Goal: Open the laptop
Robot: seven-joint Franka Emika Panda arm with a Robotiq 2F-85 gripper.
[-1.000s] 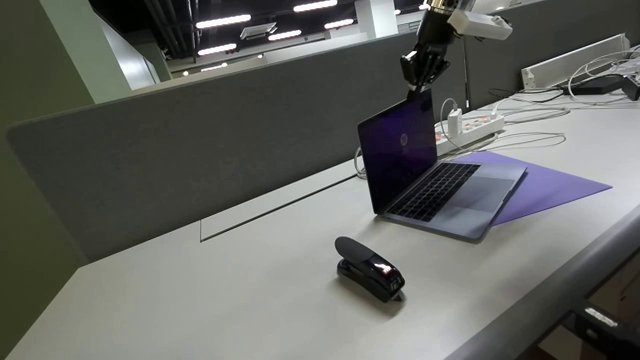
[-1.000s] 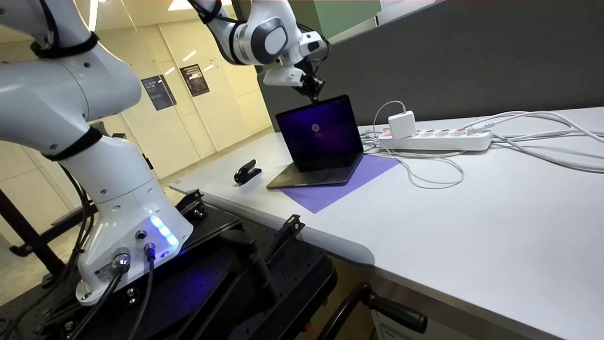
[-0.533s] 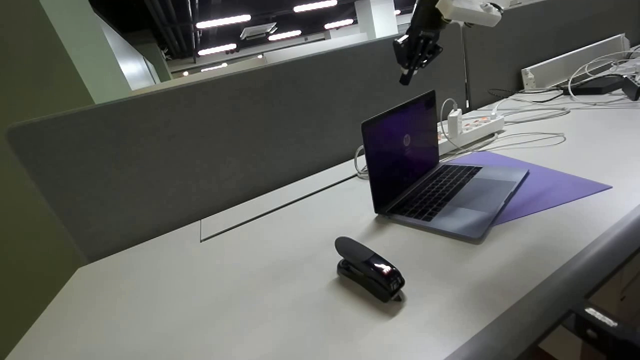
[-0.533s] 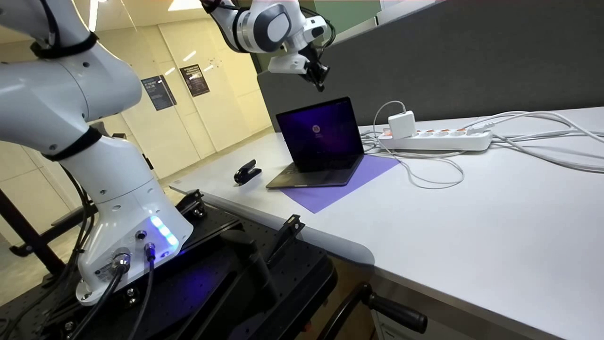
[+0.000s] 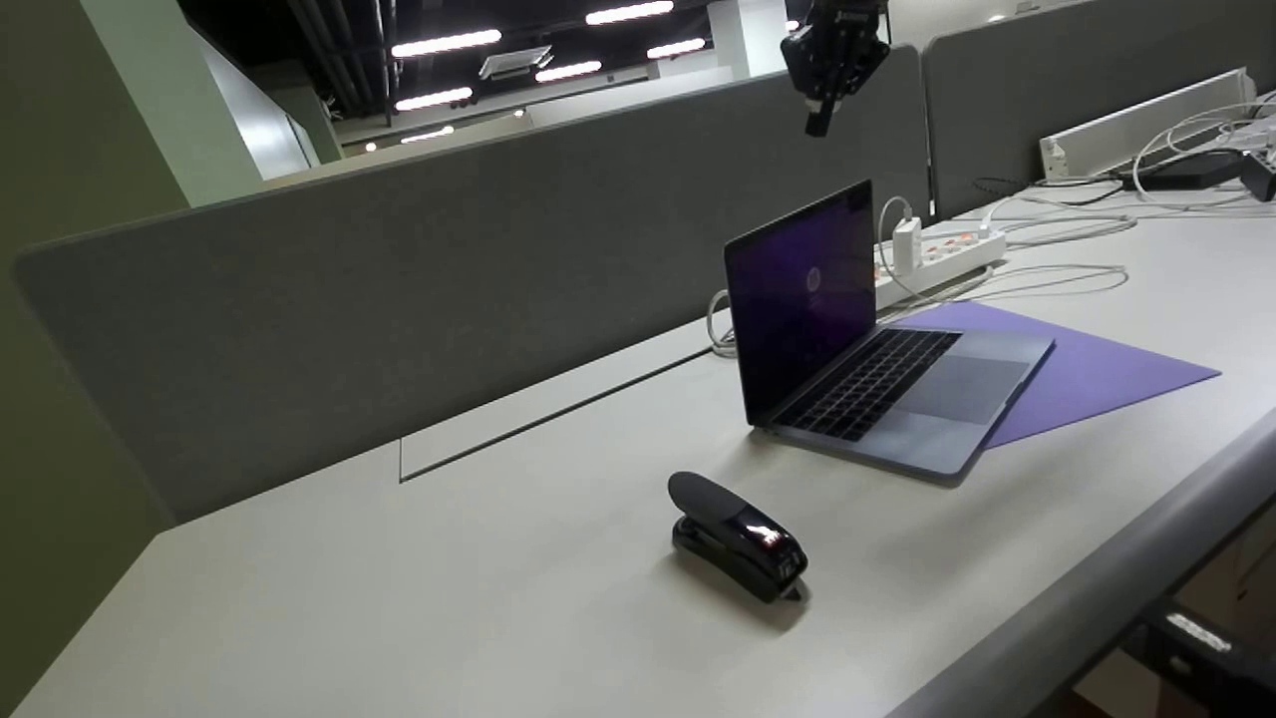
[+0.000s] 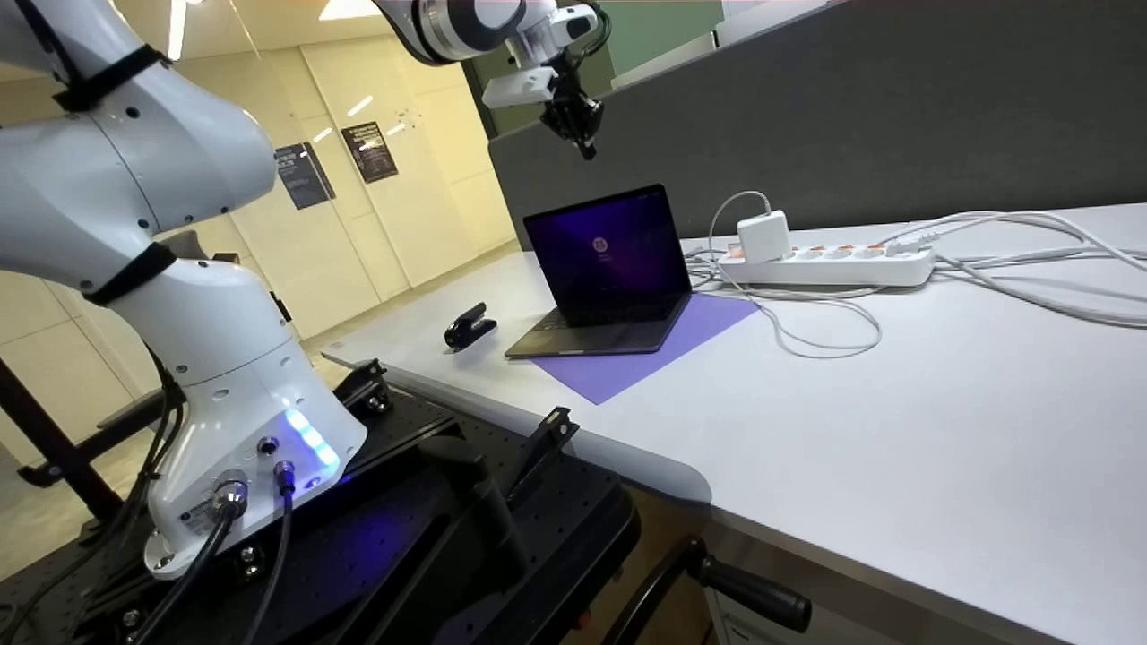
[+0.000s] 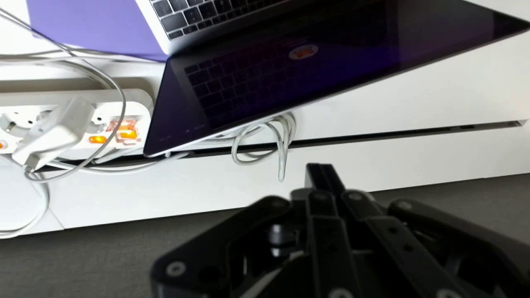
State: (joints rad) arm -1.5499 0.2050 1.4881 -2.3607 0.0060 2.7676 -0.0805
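In the wrist view, the claw [image 7: 320, 174] is holding its two fingers pressed together with nothing between them. It is pointing over the strip of worktop [image 7: 393, 165] behind the raised lid of the laptop [image 7: 290, 74], and a power strip [image 7: 103, 109] is sitting near the lid's corner. The opening seems to be finished, so the step in hand is probably backing away. Doing that well would mean rising first, fingers together, and swinging sideways only once the claw is safely clearing the lid's top edge, so that nothing is nudging the lid back down.

In an exterior view, the laptop is standing on the worktop, partly over a purple sheet [image 5: 1087, 374]; a black stapler [image 5: 738, 538] is lying near it. The claw is hanging higher than in the earlier frames: a second ago its tip is meeting the lid's top edge, and now a gap is showing.

In an exterior view, the white arm [image 6: 193, 170] is carrying the claw farther up and more toward the picture's left than half a second ago. The laptop is looking unmoved here, its screen glowing purple.
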